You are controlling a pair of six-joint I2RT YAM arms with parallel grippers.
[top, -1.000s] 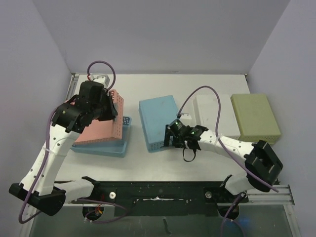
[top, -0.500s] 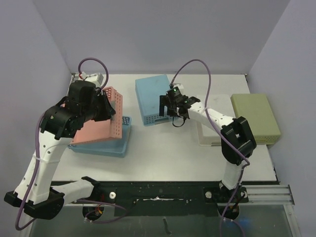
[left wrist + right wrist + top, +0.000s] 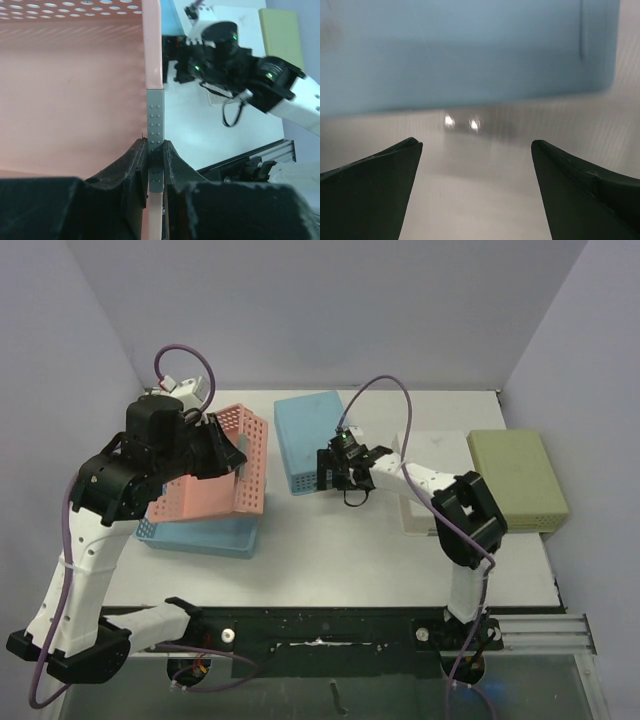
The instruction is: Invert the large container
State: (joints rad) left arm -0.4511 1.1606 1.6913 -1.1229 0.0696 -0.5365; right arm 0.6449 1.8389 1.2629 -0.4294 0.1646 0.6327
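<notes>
The large container is a pink perforated basket (image 3: 205, 475), lifted and tilted steeply above a light-blue perforated tray (image 3: 205, 537) at the table's left. My left gripper (image 3: 238, 455) is shut on the basket's right rim. In the left wrist view the rim's grey strip sits pinched between the jaws of the left gripper (image 3: 155, 150), with the pink basket's wall (image 3: 75, 90) filling the left. My right gripper (image 3: 330, 472) stands open at the near edge of an upside-down blue container (image 3: 305, 435). The right wrist view shows the right gripper (image 3: 476, 144) empty, short of the blue container (image 3: 470, 50).
A white container (image 3: 430, 455) and a green container (image 3: 515, 475) lie upside down at the right of the table, with the right arm's forearm over the white one. The walls stand close at the back and both sides.
The left arm has raised the pink basket and tipped it further over to the right. The blue container has slid toward the back of the table with the open right gripper at its near edge.
</notes>
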